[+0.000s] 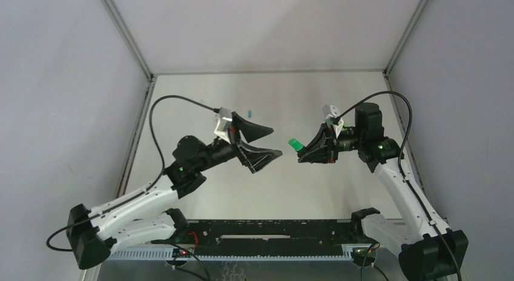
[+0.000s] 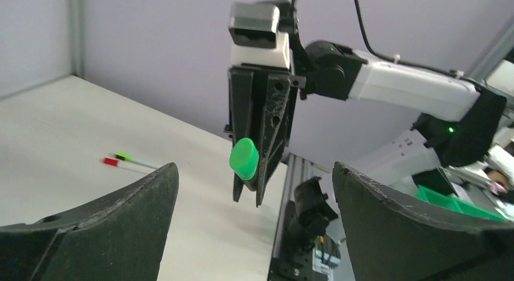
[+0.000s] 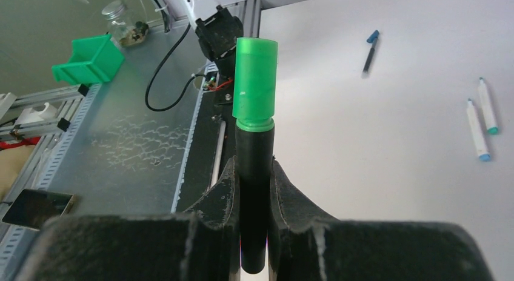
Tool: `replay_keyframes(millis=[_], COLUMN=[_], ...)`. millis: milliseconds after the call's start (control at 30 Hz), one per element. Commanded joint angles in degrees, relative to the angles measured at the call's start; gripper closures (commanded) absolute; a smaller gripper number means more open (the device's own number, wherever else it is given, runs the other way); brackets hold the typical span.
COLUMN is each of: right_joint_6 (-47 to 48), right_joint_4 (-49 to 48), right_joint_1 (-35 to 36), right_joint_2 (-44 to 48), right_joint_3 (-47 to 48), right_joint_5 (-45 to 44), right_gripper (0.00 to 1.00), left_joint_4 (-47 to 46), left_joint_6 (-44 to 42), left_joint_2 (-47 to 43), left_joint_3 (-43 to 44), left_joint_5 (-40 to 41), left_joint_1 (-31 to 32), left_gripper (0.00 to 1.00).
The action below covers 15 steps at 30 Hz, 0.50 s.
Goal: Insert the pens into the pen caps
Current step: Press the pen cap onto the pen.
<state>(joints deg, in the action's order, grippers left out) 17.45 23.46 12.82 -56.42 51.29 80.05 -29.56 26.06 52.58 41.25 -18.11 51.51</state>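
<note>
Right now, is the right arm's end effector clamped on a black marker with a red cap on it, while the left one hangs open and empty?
Not quite. The cap is bright green, not red; the right wrist view shows it plainly. Otherwise correct: the right end effector is clamped on the black marker, and the left end effector is open and empty.

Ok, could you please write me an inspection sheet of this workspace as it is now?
Surface: pale table, no spills seen.
Job's things: black marker with green cap on; two teal-tipped white pens, thin dark pen, two red- and green-ended pens lying loose.
Clutter: nothing seen.
Claws: left claw open, holding nothing; right claw shut on the marker.
Cables: black cable arching over each arm.
Surroundings: grey walls; green bin and glass jar beyond the table edge.
</note>
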Motion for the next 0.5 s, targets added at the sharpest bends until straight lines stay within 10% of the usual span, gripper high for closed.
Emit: replay_keyframes(millis=[0, 467], right_joint_6=[1.2, -0.8], right_joint_4=[-0.4, -2.0], right_joint_1=[-0.2, 0.0], right_joint_2=[0.2, -0.4], right_joint_3=[-0.3, -0.4], right_joint_5=[3.5, 4.1], right_gripper=[1.00, 1.00], left_joint_4=[-5.7, -10.3], left_joint_6=[2.7, 10.1], left_joint_2=[5.0, 16.9], left_joint_3=[5.5, 10.7], left_joint_5=[-10.2, -15.3], left_joint_1=[-0.5, -0.6], left_gripper=[0.02, 0.43])
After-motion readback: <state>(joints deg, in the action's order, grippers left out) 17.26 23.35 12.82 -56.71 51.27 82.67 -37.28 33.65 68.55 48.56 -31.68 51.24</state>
